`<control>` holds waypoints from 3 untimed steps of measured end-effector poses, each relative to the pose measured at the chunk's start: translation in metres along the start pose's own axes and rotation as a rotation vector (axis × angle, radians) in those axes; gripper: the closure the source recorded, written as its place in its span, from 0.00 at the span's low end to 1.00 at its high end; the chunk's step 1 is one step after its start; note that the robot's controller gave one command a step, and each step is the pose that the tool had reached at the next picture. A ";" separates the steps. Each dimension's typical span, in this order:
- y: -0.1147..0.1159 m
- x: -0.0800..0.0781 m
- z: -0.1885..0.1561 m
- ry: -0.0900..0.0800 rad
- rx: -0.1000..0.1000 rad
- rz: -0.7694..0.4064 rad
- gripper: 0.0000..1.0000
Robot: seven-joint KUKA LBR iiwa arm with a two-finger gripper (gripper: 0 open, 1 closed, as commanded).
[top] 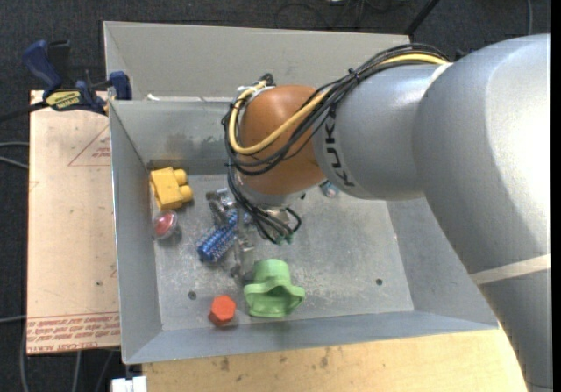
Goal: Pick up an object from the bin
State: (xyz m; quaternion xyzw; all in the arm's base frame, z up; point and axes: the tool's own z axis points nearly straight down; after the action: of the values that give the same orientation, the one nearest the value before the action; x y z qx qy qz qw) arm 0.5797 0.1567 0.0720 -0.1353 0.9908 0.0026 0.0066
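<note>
My gripper (230, 231) reaches down in the left middle of the bin, under the arm's orange cover. It is open, with one fingertip (219, 200) toward the back and the other (243, 259) toward the front. A blue ridged plastic piece (216, 241) lies on the floor in the gap between them, slightly to the left. A green curved plastic piece (273, 289) lies just in front of the near fingertip. A small orange-red nut-shaped block (223, 310) sits to the left of the green piece, near the front wall.
A yellow block (169, 187) rests against the left wall, with a small red round thing (164, 224) just in front of it. The arm and its cables cover the back right of the bin. The bin floor right of the green piece is bare.
</note>
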 end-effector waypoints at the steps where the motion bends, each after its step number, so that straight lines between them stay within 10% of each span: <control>1: 0.001 -0.001 0.000 -0.003 -0.002 0.002 0.00; 3: 0.001 -0.002 -0.001 -0.005 -0.007 0.007 0.00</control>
State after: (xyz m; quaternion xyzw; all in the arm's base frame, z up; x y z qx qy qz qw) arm 0.5811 0.1587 0.0725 -0.1316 0.9912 0.0063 0.0088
